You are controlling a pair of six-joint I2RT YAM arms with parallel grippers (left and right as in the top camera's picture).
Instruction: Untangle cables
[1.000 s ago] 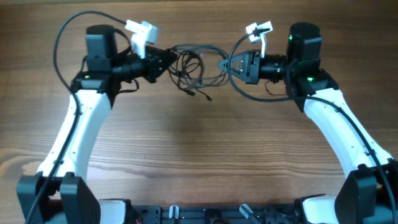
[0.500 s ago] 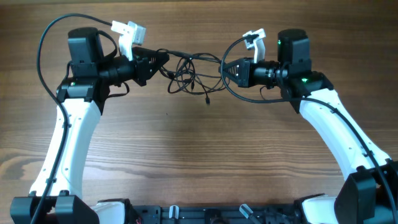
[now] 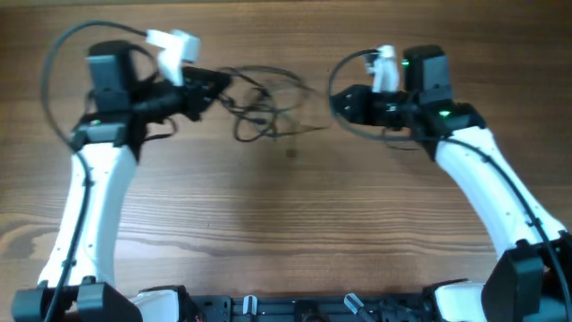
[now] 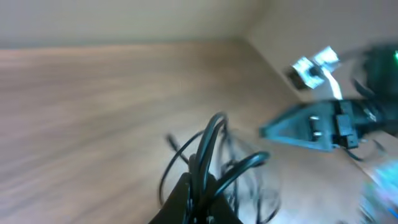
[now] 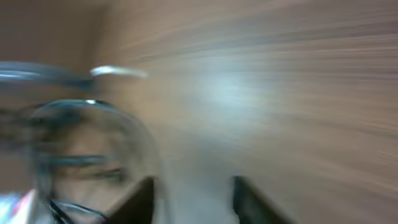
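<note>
The cables (image 3: pixel 259 100) form a loose tangle of thin black wires hanging at the back centre of the wooden table. My left gripper (image 3: pixel 222 82) is shut on several strands at the tangle's left end. The left wrist view shows these cables (image 4: pixel 211 140) rising from between the closed fingers of the left gripper (image 4: pixel 200 182). My right gripper (image 3: pixel 334 100) stands just right of the tangle and apart from it. In the blurred right wrist view the right gripper (image 5: pixel 193 193) is open, its dark fingers (image 5: pixel 142 199) spread over bare wood.
Thick black arm cables loop over the left arm (image 3: pixel 63 63) and round the right wrist (image 3: pixel 344 125). The arms' bases and a dark bar (image 3: pixel 286 309) line the near edge of the table (image 3: pixel 286 206).
The right gripper has opened and let go of the strand it held. The left arm has pulled the tangle further left, away from the right gripper.
</note>
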